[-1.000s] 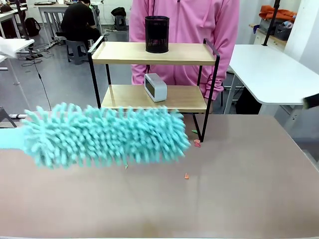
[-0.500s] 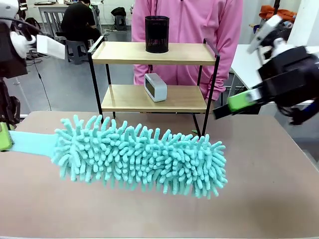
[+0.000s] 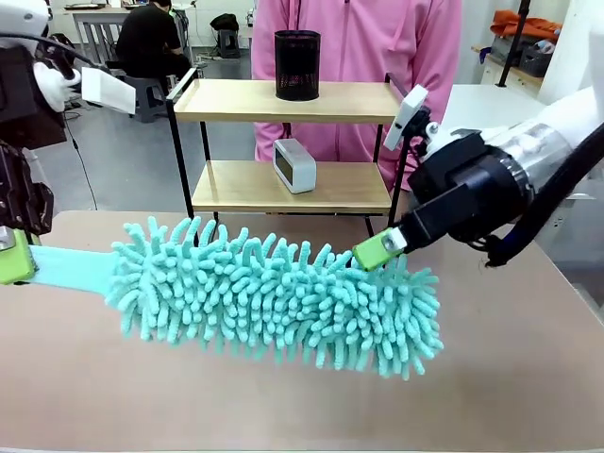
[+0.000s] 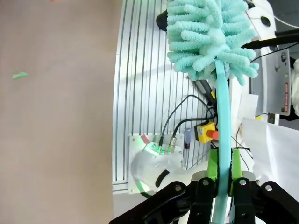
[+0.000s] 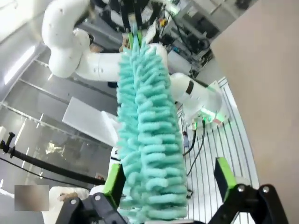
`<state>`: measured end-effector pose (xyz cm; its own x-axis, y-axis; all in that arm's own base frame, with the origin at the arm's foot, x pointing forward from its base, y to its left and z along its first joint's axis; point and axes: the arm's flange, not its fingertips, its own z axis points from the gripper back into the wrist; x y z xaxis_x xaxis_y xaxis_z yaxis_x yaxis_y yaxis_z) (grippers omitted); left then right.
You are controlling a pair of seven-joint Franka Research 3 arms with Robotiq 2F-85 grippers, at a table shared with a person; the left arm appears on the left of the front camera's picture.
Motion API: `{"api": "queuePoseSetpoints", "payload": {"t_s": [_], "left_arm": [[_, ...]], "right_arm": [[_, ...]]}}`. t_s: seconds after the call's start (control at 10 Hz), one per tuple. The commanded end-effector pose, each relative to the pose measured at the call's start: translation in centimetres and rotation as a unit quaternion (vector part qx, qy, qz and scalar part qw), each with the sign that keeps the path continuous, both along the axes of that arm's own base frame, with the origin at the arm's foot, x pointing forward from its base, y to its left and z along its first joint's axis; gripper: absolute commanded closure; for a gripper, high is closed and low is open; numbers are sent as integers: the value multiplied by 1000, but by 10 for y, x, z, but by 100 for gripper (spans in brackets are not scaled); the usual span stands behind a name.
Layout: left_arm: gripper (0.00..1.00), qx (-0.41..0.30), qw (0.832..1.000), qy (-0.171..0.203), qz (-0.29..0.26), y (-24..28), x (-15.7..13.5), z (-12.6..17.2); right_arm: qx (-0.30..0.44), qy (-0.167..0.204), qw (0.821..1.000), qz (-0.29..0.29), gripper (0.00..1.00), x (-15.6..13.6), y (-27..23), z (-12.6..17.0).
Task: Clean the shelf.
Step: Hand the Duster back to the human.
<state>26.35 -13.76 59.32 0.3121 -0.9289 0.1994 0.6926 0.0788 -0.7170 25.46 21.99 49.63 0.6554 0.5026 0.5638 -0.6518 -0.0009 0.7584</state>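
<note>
The shelf (image 3: 236,100) stands at the table's far edge, its two wooden boards in a black frame. A fluffy teal duster (image 3: 274,293) hangs low over the tabletop in front of it, lying left to right. My left gripper (image 3: 11,257) is shut on the duster's flat teal handle (image 4: 223,140) at the left edge, green pads (image 4: 212,164) pressed on both sides. My right gripper (image 3: 382,253) reaches in from the right and is open, its fingers (image 5: 224,177) standing either side of the duster's fluffy tip (image 5: 149,163).
A black mesh cup (image 3: 297,64) stands on the top board and a small white clock (image 3: 293,165) on the lower one. A person in pink (image 3: 359,47) stands right behind the shelf. A green scrap (image 4: 19,74) lies on the beige tabletop (image 3: 510,359).
The duster has moved right. My right arm has swung in from the right, and its open fingers now straddle the duster's tip.
</note>
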Motion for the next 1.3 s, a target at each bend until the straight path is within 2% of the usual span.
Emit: {"api": "queuePoseSetpoints", "payload": {"t_s": [0.0, 0.2, 0.6, 0.7, 0.8, 0.9, 1.2], "left_arm": [[88, -11, 1000, 5, 20, -3, 6, 3], [88, -15, 1000, 13, 20, -6, 9, 3], [88, -21, 999, 15, 19, -4, 8, 3], [88, -19, 1000, 14, 18, -4, 7, 3], [88, -21, 1000, 13, 19, -4, 7, 3], [88, -23, 999, 12, 20, -5, 7, 4], [88, -20, 999, 7, 31, -9, 7, 5]], "right_arm": [[5, -8, 999, 35, 0, -25, -15, -14], [-5, -22, 998, 54, 0, -32, -15, -15], [-9, -17, 998, 61, 0, -31, -13, -18], [-11, -21, 997, 67, 40, -31, -12, -18], [-9, -15, 998, 68, 59, -31, -12, -18], [-8, -14, 997, 72, 99, -31, -12, -18], [-12, -5, 996, 84, 100, -33, -11, -18]]}}
